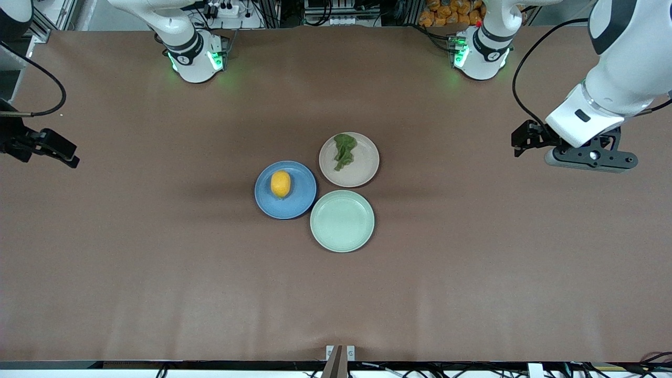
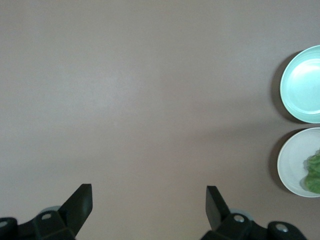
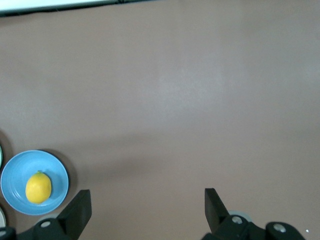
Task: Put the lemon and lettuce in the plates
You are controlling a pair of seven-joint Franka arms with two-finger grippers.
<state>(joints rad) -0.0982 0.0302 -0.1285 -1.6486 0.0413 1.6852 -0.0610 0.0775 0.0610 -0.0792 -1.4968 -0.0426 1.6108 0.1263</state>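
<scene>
Two round shallow plates already hold the task's things near the middle of the brown worktop [image 1: 157, 252]. You see the small oval yellow-orange lemon [image 1: 280, 184] lying in the matte blue plate [image 1: 299, 205], its long axis running from the robots' edge toward the front-camera edge. The dark-green wrinkly lettuce leaf [image 1: 344, 150] lies in the pale beige-pink plate [image 1: 365, 170], its length running much the same way. A third, pale mint-green plate [image 1: 342, 221] sits bare, touching or almost touching both, nearer the front-camera edge.

Neither gripper holds anything. The left gripper [image 2: 149, 202] hangs over bare worktop at the left arm's end, fingers spread wide, well apart from the plates. The right gripper [image 3: 147, 205] hangs over the right arm's end, fingers likewise spread.

Judging by this layout, both placements look done and no reach is called for. Were one needed, the lettuce lies toward the left gripper and the lemon toward the right.

Hard to make out: the right gripper is cut off at the front view's edge, and each wrist view shows only fingertips.
</scene>
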